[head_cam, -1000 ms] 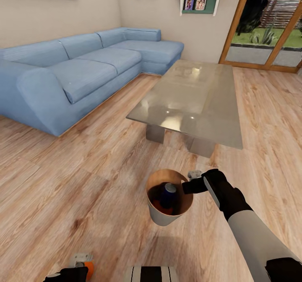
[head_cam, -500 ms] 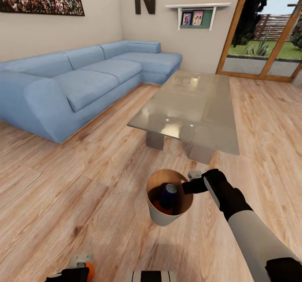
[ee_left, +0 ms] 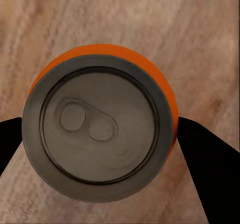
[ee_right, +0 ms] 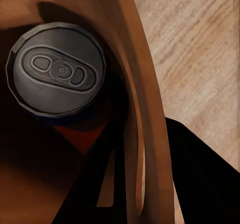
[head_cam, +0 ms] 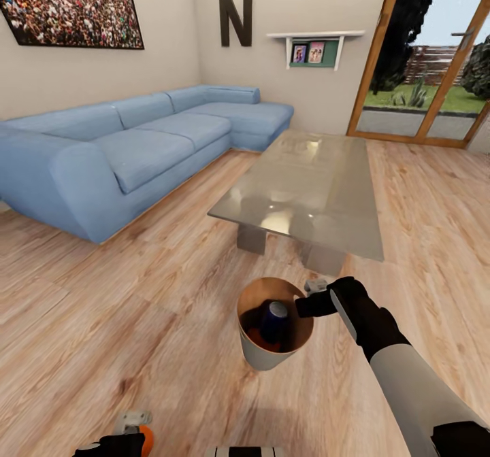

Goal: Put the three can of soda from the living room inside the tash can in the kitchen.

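Note:
In the head view my right gripper is shut on the rim of the trash can, a pale tapered bin with a copper-brown inside, held above the wooden floor. A dark blue soda can stands inside it. The right wrist view shows that can's silver top against the bin wall, with something red-orange beneath it. At the lower edge of the head view my left gripper is shut on the orange soda can. That can's top sits between black fingers.
I am in the living room. A long light-blue corner sofa runs along the left wall. The glass coffee table stands just ahead of the bin. Glass garden doors are at the back right, the letter N on the far wall.
The head camera has tipped upward, so more of the walls shows. Both grippers keep their hold and their place relative to me.

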Robot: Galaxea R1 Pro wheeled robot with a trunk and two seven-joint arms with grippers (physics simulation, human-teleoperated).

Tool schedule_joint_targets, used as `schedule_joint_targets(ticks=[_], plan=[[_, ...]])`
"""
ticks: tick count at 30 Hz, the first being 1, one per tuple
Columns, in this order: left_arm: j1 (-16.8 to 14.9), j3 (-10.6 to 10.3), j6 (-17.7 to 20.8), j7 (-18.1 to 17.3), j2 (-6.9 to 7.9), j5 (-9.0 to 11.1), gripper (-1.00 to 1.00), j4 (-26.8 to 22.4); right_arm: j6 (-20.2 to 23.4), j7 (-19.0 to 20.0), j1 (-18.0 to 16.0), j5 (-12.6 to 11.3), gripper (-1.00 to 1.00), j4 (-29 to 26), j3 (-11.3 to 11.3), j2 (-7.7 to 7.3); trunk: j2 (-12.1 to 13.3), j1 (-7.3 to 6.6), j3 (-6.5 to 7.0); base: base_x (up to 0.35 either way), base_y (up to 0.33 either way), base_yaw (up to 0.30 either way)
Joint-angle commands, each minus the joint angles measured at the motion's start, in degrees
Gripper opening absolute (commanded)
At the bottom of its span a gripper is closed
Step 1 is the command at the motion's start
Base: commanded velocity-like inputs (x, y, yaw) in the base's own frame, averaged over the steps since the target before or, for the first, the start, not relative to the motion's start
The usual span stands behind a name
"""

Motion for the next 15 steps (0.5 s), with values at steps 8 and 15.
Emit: schedule_joint_targets(ticks=[8,15], plan=[[0.0,0.0,0.0,0.0,0.0,0.0,-1.0,0.0,0.3,-0.3,0.6,-1.2,-1.0,0.0,0.3,0.09,2.4,-1.37,1.53,0.0,0.0,0.0],[0.0,-0.1,0.0,0.0,0.0,0.0,-1.0,0.0,0.4,-0.3,0.7,-1.2,-1.0,0.0,0.4,0.27,5.2,-2.91,2.79,0.0,0.0,0.0]])
